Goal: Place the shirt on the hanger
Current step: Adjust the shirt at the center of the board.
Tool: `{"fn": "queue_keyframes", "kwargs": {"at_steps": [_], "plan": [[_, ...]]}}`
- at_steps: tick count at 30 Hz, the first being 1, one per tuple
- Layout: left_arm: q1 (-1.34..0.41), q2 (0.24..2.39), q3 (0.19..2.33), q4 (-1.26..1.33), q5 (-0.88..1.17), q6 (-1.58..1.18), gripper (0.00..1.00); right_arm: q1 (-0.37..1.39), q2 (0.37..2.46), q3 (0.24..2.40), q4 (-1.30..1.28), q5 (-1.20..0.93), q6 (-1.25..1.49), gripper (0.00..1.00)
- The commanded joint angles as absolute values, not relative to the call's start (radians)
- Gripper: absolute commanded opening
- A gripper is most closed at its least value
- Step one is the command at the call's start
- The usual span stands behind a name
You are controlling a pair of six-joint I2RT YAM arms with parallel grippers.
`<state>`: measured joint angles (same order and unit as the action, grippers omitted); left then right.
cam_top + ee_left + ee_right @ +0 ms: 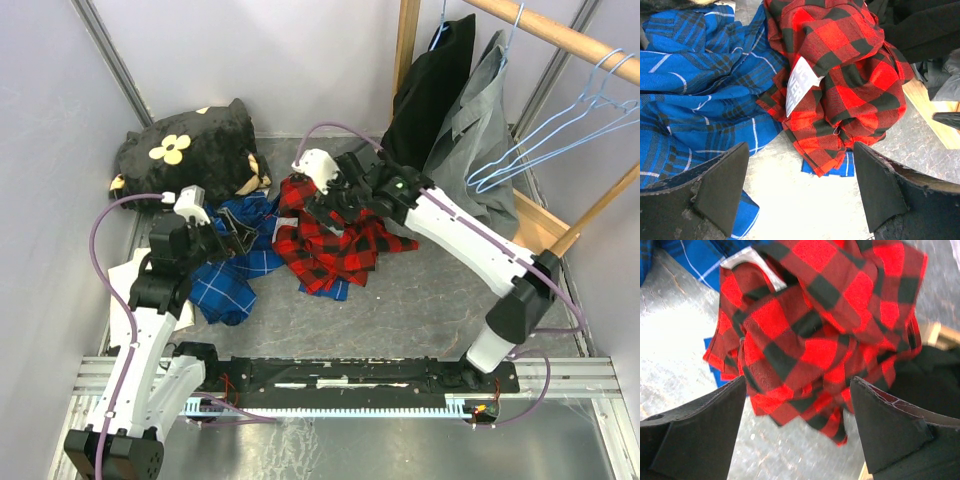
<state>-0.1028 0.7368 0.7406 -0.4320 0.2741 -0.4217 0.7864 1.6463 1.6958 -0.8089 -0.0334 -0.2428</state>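
1. The fingers of your left gripper stand wide apart with nothing between them, low over the grey table.
2. The fingers of your right gripper are just as wide, gripping nothing.
3. The red-and-black buffalo-plaid flannel shirt lies crumpled mid-table, just ahead of both grippers, with a white printed patch showing.
4. A blue plaid shirt with thin white lines touches its left side.
5. The thin light-blue wire hangers hang on the wooden rail at the far right, well apart from the shirt.
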Motion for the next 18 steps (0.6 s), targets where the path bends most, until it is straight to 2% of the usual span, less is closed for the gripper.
{"fn": "queue_keyframes", "kwargs": {"at_steps": [1,7,14,15,17,18], "plan": [[-0.105,0.708,0.741,-0.406,0.285,-0.390,0.90,0.779,1.710,1.727,-0.594,-0.189,-0.397,0.91],[-0.106,0.705,0.736,-0.411,0.279,-0.382,0.90,0.778,1.814,1.717,-0.501,-0.297,-0.599,0.88],[-0.105,0.713,0.724,-0.403,0.284,-0.381,0.90,0.772,2.030,1.906,-0.580,-0.183,-0.716,0.85],[-0.105,0.713,0.724,-0.403,0.284,-0.380,0.90,0.772,2.053,1.922,-0.573,-0.158,-0.722,0.80],[-0.106,0.712,0.723,-0.403,0.282,-0.381,0.89,0.772,2.078,1.940,-0.543,-0.100,-0.726,0.47],[-0.105,0.711,0.721,-0.403,0.278,-0.382,0.90,0.772,2.076,1.942,-0.536,-0.070,-0.719,0.34]]}}
